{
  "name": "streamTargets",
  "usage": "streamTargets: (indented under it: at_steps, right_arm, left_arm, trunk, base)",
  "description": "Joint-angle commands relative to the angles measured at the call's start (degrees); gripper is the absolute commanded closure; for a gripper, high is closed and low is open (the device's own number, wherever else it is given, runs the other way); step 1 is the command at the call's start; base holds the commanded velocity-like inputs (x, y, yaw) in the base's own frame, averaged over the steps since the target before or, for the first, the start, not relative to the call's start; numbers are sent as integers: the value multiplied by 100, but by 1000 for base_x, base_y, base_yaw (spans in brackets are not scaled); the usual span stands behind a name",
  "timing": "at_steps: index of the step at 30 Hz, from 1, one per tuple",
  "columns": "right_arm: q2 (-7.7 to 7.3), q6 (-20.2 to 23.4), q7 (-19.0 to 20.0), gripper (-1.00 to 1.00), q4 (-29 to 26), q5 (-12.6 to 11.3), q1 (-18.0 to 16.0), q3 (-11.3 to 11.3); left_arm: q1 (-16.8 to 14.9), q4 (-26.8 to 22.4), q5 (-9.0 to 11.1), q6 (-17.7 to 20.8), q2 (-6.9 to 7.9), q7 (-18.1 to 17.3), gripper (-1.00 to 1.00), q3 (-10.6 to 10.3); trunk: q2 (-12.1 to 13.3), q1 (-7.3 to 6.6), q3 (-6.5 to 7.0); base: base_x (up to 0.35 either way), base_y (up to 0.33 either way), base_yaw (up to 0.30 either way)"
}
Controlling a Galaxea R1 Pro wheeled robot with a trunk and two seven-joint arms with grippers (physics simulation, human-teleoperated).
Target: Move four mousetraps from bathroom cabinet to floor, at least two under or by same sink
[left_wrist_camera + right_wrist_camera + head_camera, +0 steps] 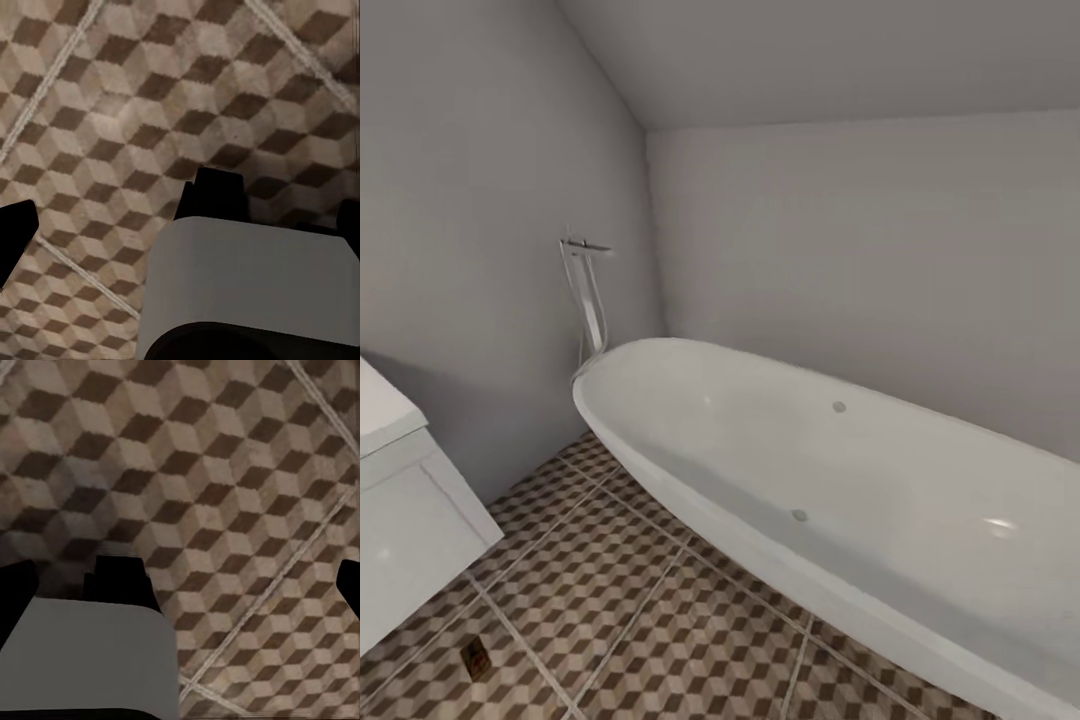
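One mousetrap (475, 658), a small tan board with dark parts, lies flat on the bathroom floor (660, 620) just in front of the white vanity (410, 530). A corner of the bathroom sink top (380, 410) shows above that vanity. No other cabinet is in view. My left gripper (183, 225) hangs over bare patterned tiles, its dark fingertips (15, 236) spread to the picture's edges with nothing between them. My right gripper (181, 583) is open too, with its fingertips (15, 585) wide apart over the tiles and nothing held.
A long white oval bathtub (840, 480) fills the right side along the far wall. Its chrome floor-standing faucet (586, 290) is at the back left corner. A strip of tiled floor runs between tub and vanity. Grey parts of my own body (247, 285) lie below both wrists.
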Motion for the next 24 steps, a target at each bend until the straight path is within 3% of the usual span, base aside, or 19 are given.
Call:
streamTargets:
  at_steps: [1, 24]
  right_arm:
    - [0, -30, -28, -100, 19, 48, -8, -49]
    - [7, -30, -28, -100, 24, 49, -8, -49]
  left_arm:
    - [-2, 1, 40, 14, 0, 9, -100, -48]
    - [-2, 1, 40, 14, -1, 7, -100, -47]
  trunk:
    - [-2, -1, -4]
    - [-2, -1, -4]
  base:
    - [0, 0, -297]
    - [0, 0, -298]
